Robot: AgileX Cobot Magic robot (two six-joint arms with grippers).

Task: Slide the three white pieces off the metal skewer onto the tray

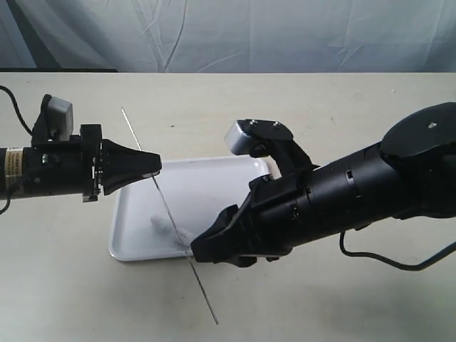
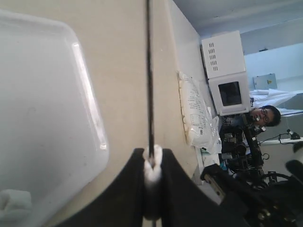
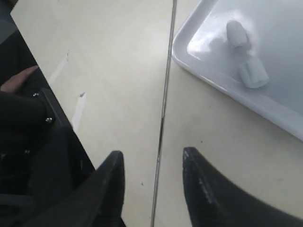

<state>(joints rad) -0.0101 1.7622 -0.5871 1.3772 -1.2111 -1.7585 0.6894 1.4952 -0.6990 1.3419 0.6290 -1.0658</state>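
Left jaws clamp skewer; right jaws straddle it.

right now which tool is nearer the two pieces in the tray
Right. The right tool is at the tray rim beside the pieces; the left tool holds the skewer farther off.
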